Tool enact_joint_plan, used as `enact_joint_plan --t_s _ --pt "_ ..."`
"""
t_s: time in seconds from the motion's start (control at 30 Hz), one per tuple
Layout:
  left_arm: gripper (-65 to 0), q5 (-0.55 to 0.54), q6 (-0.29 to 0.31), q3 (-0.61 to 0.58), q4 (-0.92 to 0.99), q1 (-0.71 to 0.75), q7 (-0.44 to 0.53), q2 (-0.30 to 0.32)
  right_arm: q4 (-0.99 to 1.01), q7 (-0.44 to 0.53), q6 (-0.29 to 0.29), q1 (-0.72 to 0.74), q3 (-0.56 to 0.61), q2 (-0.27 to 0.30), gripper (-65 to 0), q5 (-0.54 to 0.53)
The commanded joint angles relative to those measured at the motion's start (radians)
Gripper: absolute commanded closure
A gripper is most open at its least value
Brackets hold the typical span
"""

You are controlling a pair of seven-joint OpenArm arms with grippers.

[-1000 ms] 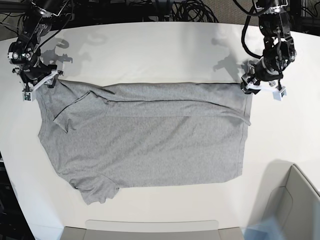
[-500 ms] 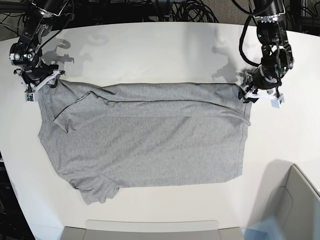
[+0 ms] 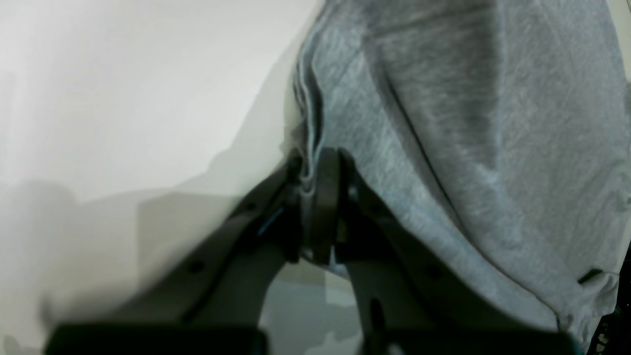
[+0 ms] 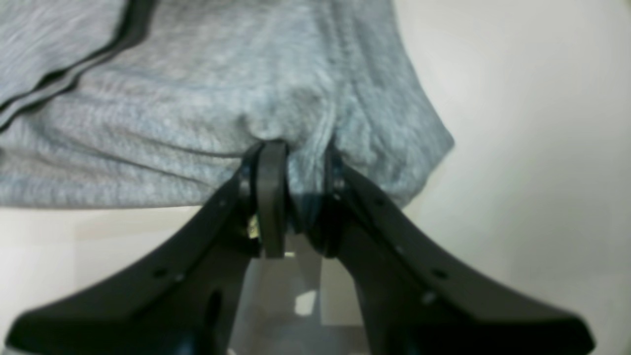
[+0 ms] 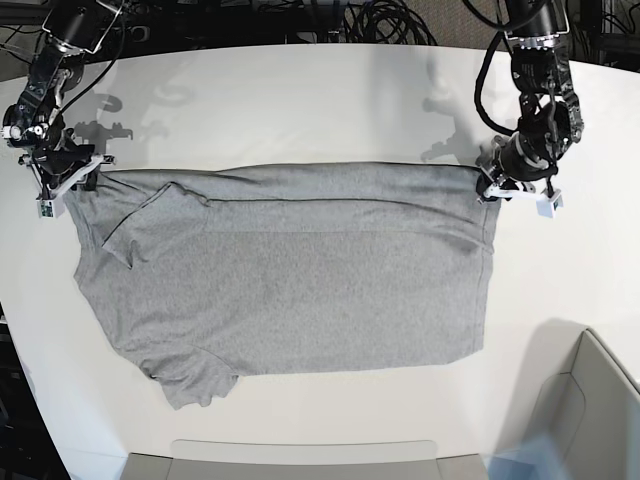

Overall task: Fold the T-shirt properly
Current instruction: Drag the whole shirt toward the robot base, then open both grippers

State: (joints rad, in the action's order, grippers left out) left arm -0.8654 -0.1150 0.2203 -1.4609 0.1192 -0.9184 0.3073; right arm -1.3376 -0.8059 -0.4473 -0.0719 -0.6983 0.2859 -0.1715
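lying flat across the middle of the white table (image 5: 300, 90), the t-shirt (image 5: 290, 290) looks light, limp and apt to sag. the left gripper (image 3: 315, 172) pinches seemingly bunched shoulder cloth, the right gripper (image 4: 296, 167) the far hem corner; those far corners suit lifting.

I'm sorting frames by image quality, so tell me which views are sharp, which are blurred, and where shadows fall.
Base view: sharp and evenly lit; both arms cast soft shadows onto the white table beyond the T-shirt. Left wrist view: soft throughout, the left pincer a dark blur over the table's grey shadow. Right wrist view: cloth weave smeared, right pincer out of focus.
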Motion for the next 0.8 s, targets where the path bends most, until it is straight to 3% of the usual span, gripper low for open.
enact_joint_plan --t_s 0.0,0.5,0.63,0.67,0.77 --pt "0.0 0.021 -0.019 0.017 0.001 0.009 -0.041 0.006 0.005 -0.036 0.006 0.001 -0.007 0.02 -10.4 0.045" --pt "0.0 0.013 -0.013 0.061 -0.014 0.101 -0.043 0.006 -0.016 -0.036 -0.003 -0.073 -0.005 0.014 -10.4 0.045" --pt "0.0 0.012 -0.013 0.061 -0.087 0.168 -0.043 0.04 -0.066 -0.036 -0.005 -0.124 -0.004 0.011 -10.4 0.045" --pt "0.0 0.012 -0.013 0.061 -0.105 0.187 -0.043 0.043 -0.087 -0.036 -0.014 -0.141 -0.004 0.009 -10.4 0.045" --pt "0.0 0.012 -0.013 0.063 -0.134 0.227 -0.043 0.045 -0.155 -0.037 -0.12 -0.187 -0.008 -0.023 -10.4 0.045"
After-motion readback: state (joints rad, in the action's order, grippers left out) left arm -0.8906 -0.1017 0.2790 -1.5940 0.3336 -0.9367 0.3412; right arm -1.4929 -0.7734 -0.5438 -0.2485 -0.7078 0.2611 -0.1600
